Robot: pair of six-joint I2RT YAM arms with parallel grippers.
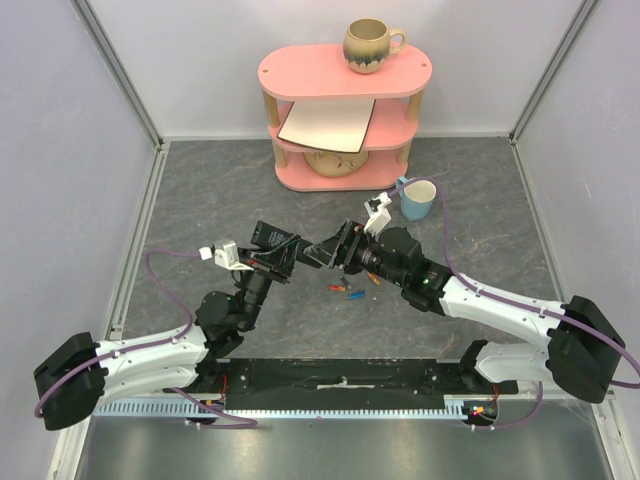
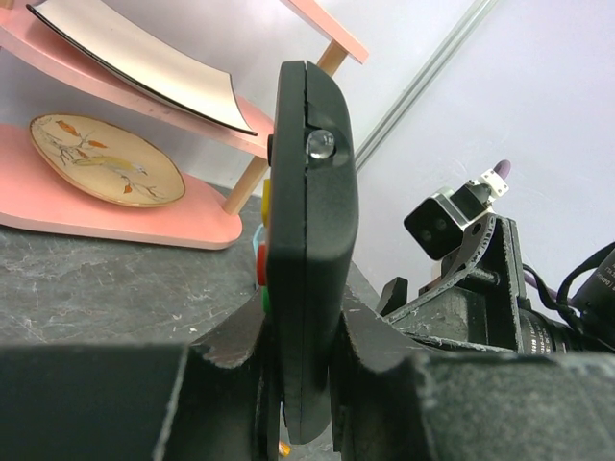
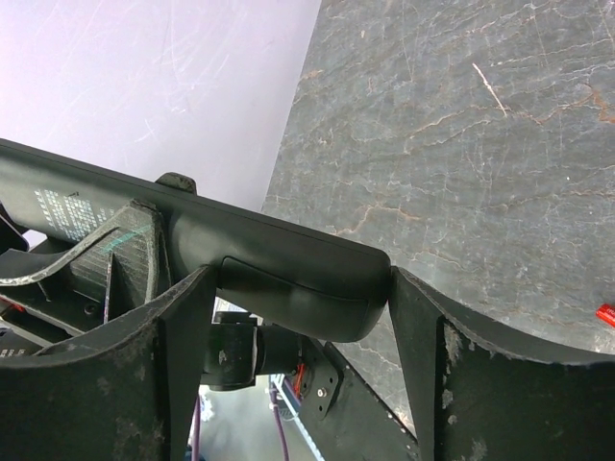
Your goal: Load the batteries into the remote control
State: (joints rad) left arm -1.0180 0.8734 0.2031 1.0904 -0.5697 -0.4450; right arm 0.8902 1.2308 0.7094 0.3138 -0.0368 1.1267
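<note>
the left arm and right arm had smooth white shells with black joints; bulky black housings capped their outer ends; thin purple cables looped along both; small white cameras sat at the wrists; the right gripper had black, scuffed, speckled fingers

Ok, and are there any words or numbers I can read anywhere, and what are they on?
No text here is clear enough to quote.
Back of the remote control: a patch of tiny pale print, too small and blurred to read.
Mug: no writing shows, only a painted pattern.
Plate on the pink shelf: a painted picture, no words.
Blue cup: no writing shows.
</note>
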